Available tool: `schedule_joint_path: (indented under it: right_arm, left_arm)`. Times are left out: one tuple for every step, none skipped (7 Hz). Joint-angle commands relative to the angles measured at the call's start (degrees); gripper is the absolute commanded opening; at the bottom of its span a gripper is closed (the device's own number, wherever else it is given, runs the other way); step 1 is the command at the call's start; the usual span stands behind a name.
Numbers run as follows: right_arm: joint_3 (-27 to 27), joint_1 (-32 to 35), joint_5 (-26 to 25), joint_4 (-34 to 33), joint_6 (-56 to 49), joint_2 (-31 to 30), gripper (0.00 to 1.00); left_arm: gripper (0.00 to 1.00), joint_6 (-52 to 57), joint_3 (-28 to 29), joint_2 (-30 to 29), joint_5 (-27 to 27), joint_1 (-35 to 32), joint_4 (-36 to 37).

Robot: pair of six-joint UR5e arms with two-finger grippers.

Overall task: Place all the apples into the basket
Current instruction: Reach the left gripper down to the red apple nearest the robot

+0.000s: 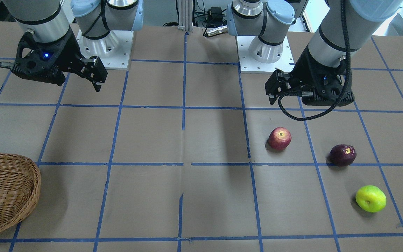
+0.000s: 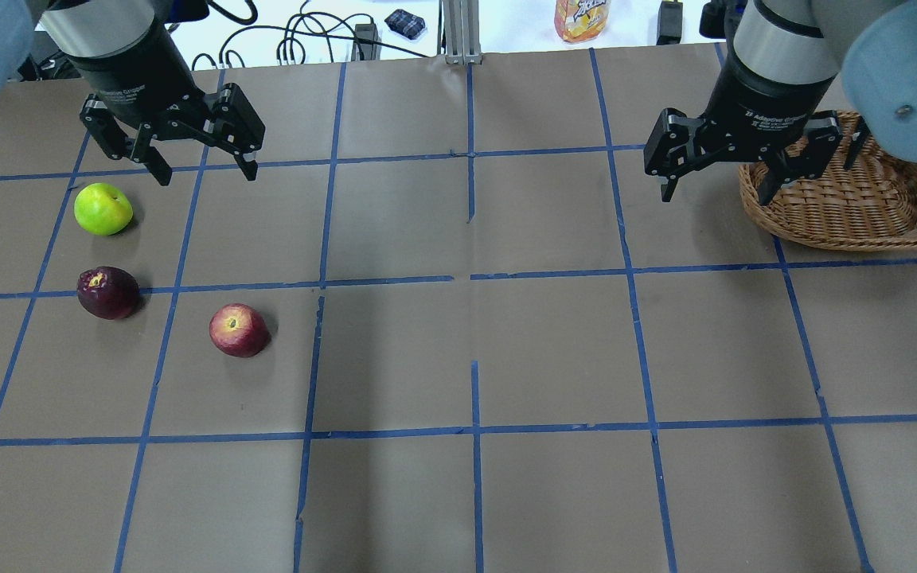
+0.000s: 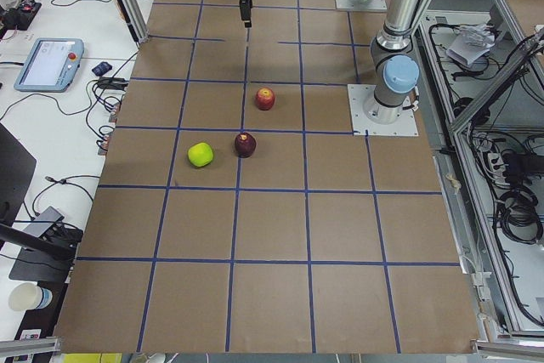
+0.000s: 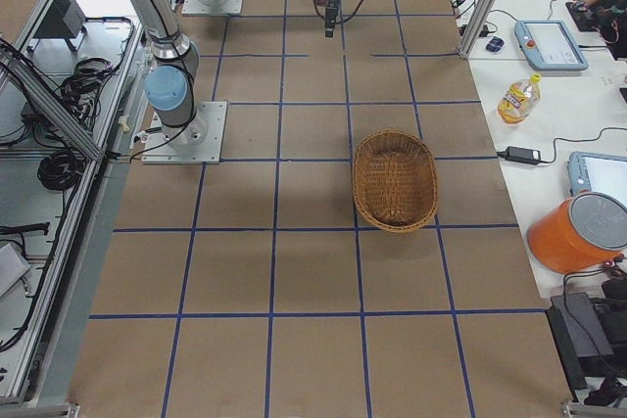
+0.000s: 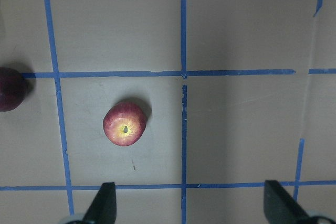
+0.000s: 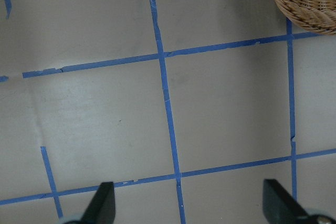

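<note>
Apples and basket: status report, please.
Left end effector open, empty; right end effector open, empty, near basket. Red apple, maroon apple, green apple on table, left side. Basket holds no apples. Path between clear.

Worktop [image 2: 554, 342] papered in brown, gridded with blue tape [image 2: 395, 279]. On the left half, none touching: green apple [image 2: 103, 208] farthest from the robot, maroon apple [image 2: 108, 292] a little nearer, against a tape line, red apple [image 2: 239, 329] nearest and more toward the middle. At the far right, wicker basket [image 2: 840, 227], upright. Along the robot's edge, two white base plates [image 1: 248, 68].
</note>
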Motion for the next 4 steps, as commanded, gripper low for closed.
schedule_joint_path:
  right_arm:
    - [0.1, 0.0, 0.0, 0.0, 0.0, 0.1, 1.00]
    - [0.0, 0.0, 0.0, 0.0, 0.0, 0.0, 1.00]
    - [0.1, 0.0, 0.0, 0.0, 0.0, 0.0, 1.00]
    - [0.2, 0.0, 0.0, 0.0, 0.0, 0.0, 1.00]
  left_arm:
    - [1.00, 0.0, -0.3, 0.1, 0.0, -0.1, 0.0]
    - [1.00, 0.0, -0.3, 0.0, 0.0, 0.0, 0.0]
    - [1.00, 0.1, -1.3, -0.5, 0.0, 0.4, 0.1]
    - [1.00, 2.2, -1.5, -1.3, 0.0, 1.6, 0.2]
